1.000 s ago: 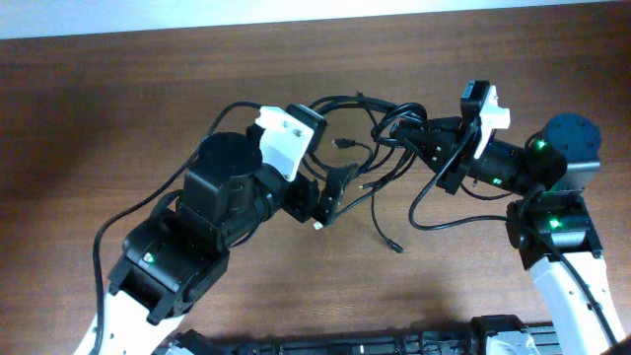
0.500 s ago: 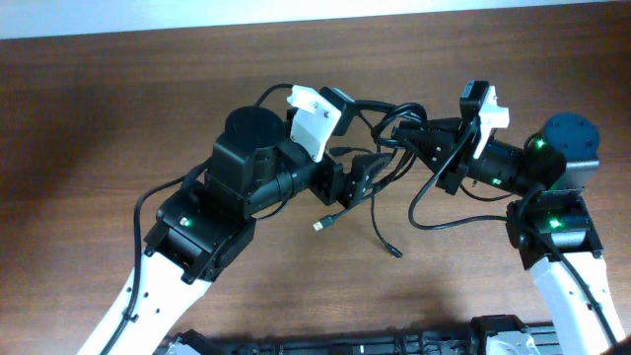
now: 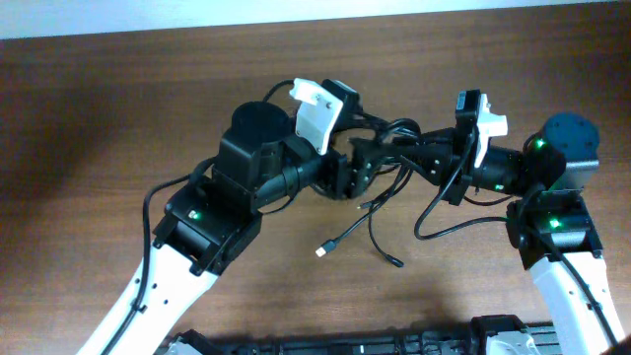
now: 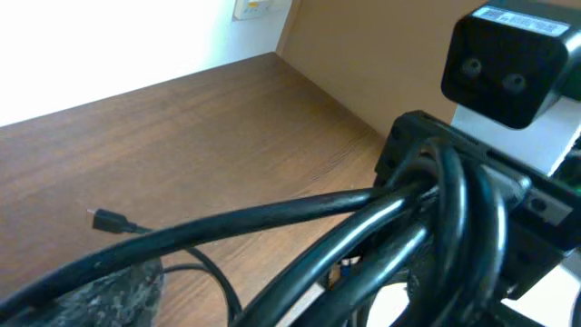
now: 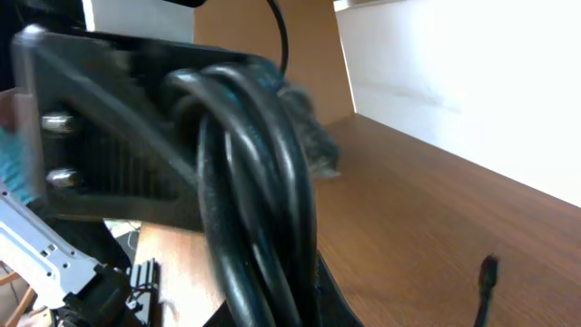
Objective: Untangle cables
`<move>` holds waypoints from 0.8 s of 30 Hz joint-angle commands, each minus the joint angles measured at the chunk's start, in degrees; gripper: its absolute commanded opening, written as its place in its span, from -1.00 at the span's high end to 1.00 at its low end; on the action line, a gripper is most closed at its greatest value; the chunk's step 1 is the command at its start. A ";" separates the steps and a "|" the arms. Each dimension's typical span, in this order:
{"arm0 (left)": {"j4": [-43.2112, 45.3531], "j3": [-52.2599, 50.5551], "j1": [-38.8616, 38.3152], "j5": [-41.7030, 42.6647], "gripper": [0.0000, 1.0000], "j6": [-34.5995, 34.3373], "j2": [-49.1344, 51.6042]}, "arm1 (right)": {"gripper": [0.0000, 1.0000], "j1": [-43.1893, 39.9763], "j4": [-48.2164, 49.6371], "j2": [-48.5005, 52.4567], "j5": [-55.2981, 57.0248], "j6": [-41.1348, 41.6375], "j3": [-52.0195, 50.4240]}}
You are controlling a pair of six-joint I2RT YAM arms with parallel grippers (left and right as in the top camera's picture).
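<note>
The cables (image 3: 392, 129) hang in a tangled bunch just toward 12 o'clock of the table's (image 3: 118, 118) middle, strung between the two grippers. The right gripper (image 3: 406, 156) reaches in from 3 o'clock, its jaws closed tight on the bundle. In its own wrist view several black strands (image 5: 259, 182) bend together over one finger, and the left wrist view shows the same clamp (image 4: 413, 150) with the cords (image 4: 300, 213) fanning out of it. The left gripper (image 3: 357, 170) comes in from 8 o'clock and meets the bunch on its 9 o'clock side. Its jaws look partly apart with strands running between them; one grey finger pad (image 4: 100, 291) lies just under a cord, though whether it presses on it is hard to tell. Loose ends trail toward 6 o'clock onto the wood, one tipped with a pale plug (image 3: 322, 249), another with a dark plug (image 3: 396, 262)
</note>
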 commanded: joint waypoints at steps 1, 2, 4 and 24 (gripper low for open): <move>0.59 0.57 -0.46 0.59 0.53 -0.70 0.39 | 0.92 -0.24 0.39 -0.17 -2.89 0.33 0.57; 0.59 0.57 -0.46 0.59 0.72 -0.70 0.39 | 0.90 -0.24 0.39 -0.17 -2.89 0.33 0.57; 0.57 0.57 -0.46 0.59 1.00 -0.70 0.39 | 0.13 -0.26 0.39 -0.17 -2.84 0.33 0.57; -5.68 0.57 -0.46 -10.91 1.00 -17.40 0.39 | -0.97 -0.26 -4.37 -0.17 25.51 4.57 0.57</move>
